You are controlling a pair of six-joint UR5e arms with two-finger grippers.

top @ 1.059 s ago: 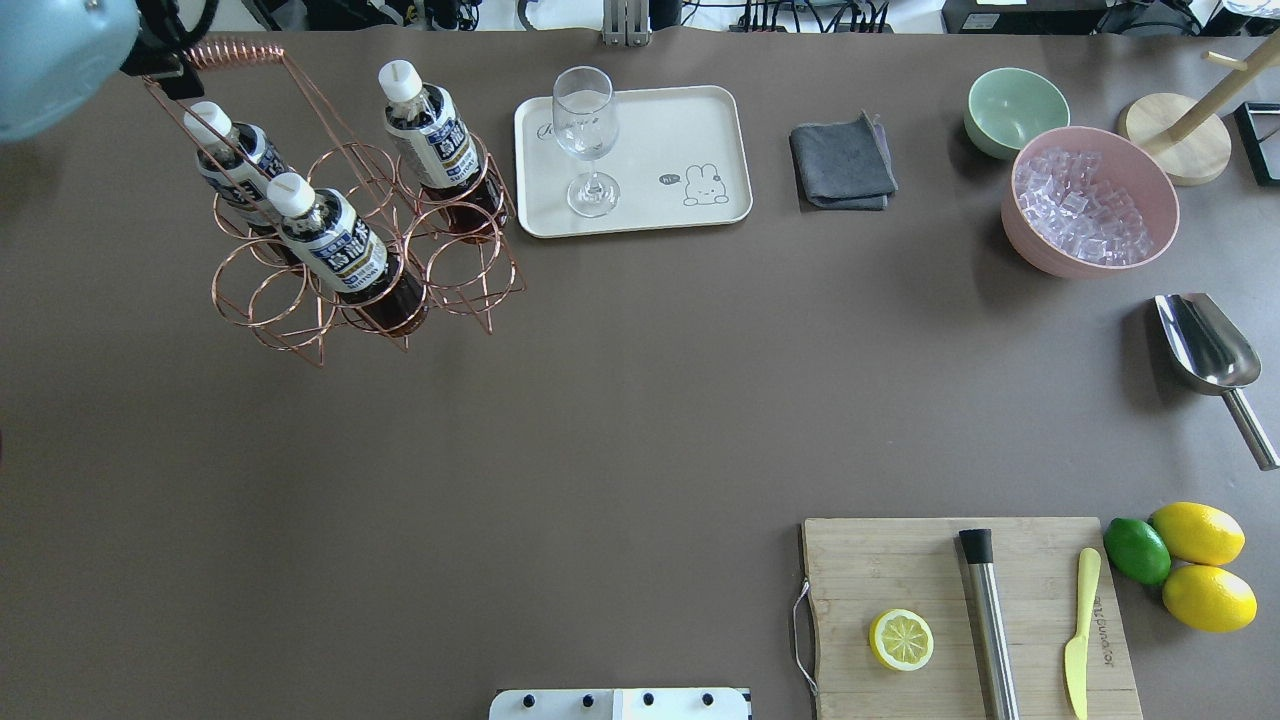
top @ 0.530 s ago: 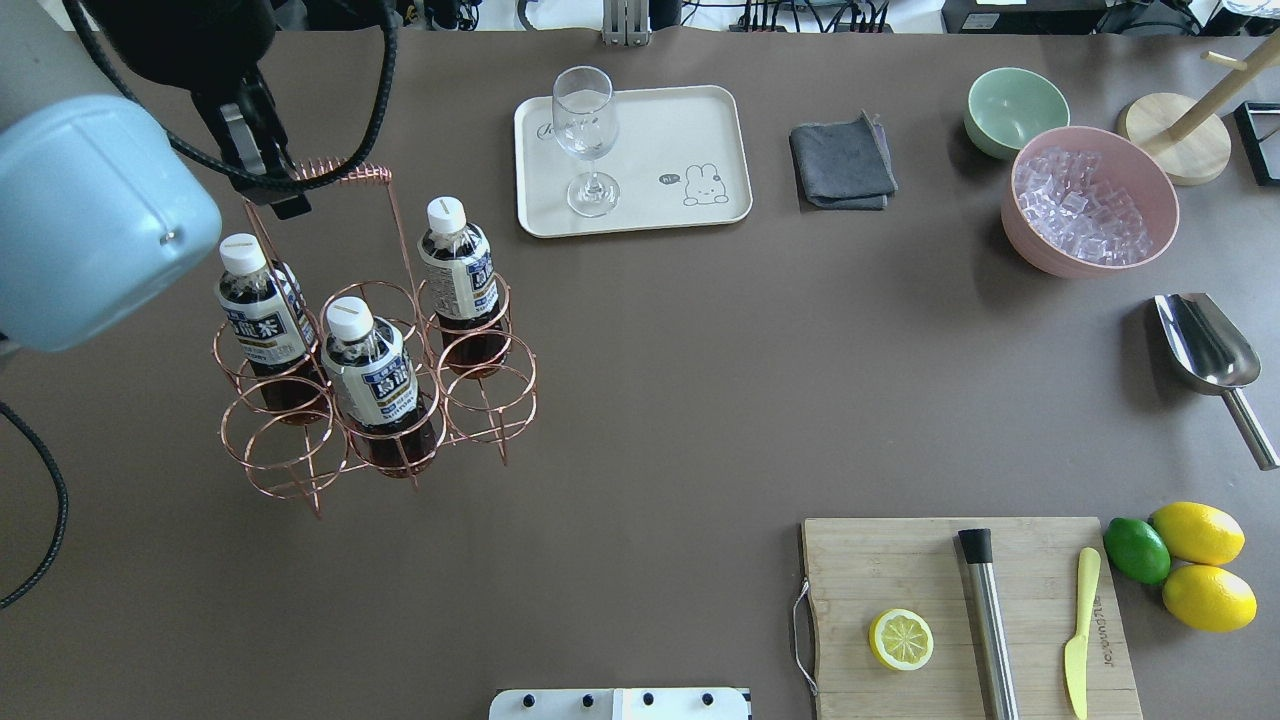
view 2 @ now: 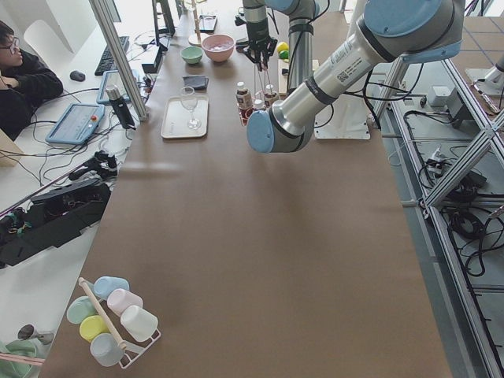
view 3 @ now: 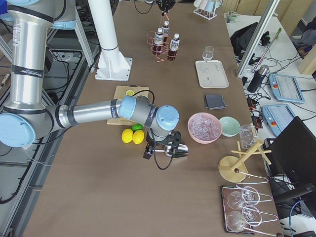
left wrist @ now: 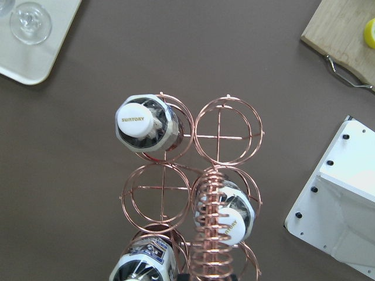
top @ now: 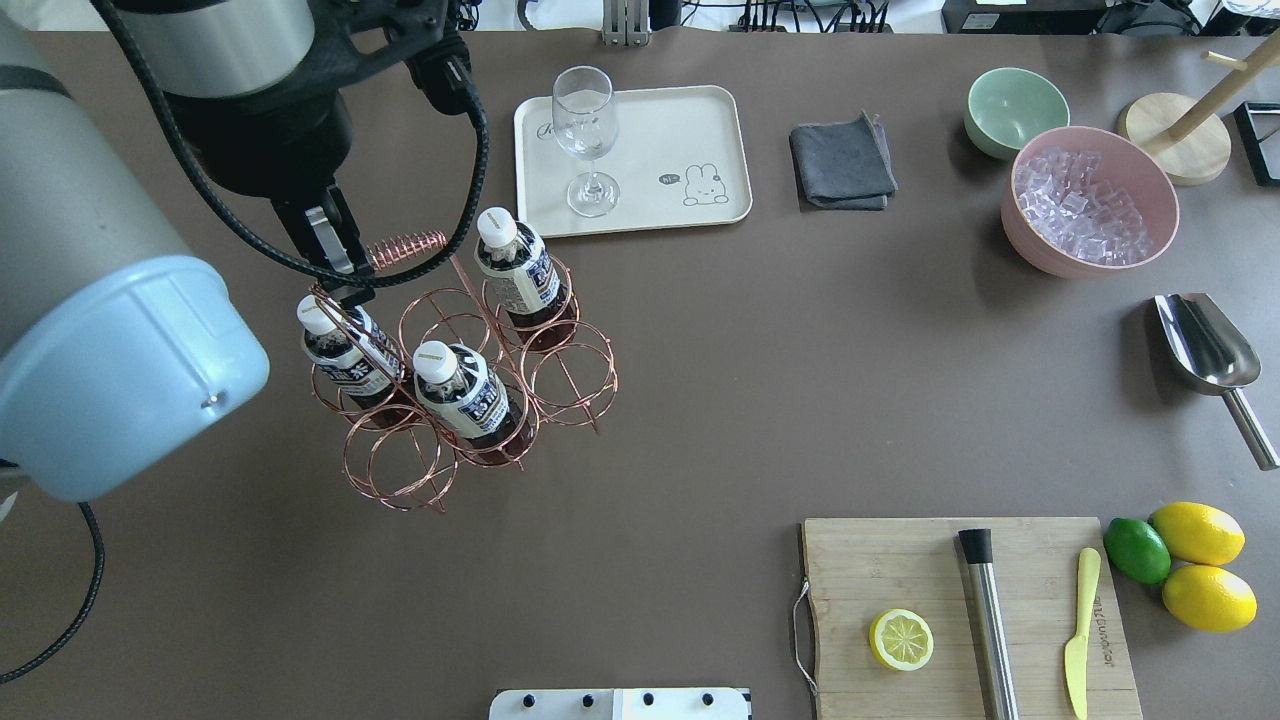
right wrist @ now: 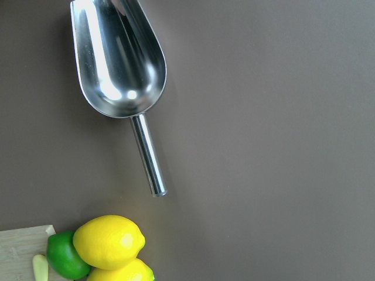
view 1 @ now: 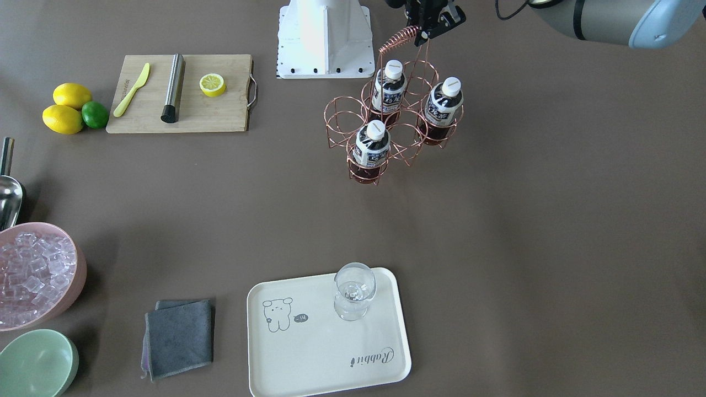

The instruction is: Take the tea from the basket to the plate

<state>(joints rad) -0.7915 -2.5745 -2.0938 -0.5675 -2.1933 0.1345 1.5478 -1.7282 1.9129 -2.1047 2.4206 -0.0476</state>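
Observation:
My left gripper (top: pixel 340 270) is shut on the coiled handle of the rose-gold wire basket (top: pixel 405 247), which hangs tilted from it left of the table's middle. Three tea bottles stand in its rings: one on the plate's side (top: pixel 515 270), one in the middle (top: pixel 462 390), one at the left (top: pixel 340 350). The left wrist view looks down on the basket (left wrist: pixel 220 136) and a white cap (left wrist: pixel 136 120). The cream plate (top: pixel 670 130) lies at the back and bears a clear glass (top: pixel 585 140). My right gripper shows only in the exterior right view (view 3: pixel 160 148), above the scoop; it is open.
Right of the plate lie a grey cloth (top: pixel 843 160), a green bowl (top: pixel 1015 110), a pink bowl of ice (top: pixel 1090 200) and a steel scoop (top: pixel 1205 345). A cutting board (top: pixel 850 570) with a lemon half, steel rod and knife sits front right, beside lemons and a lime (top: pixel 1190 560).
My left gripper has carried the basket with its three bottles from the far back left corner to the right and toward the robot. The rest has not moved.

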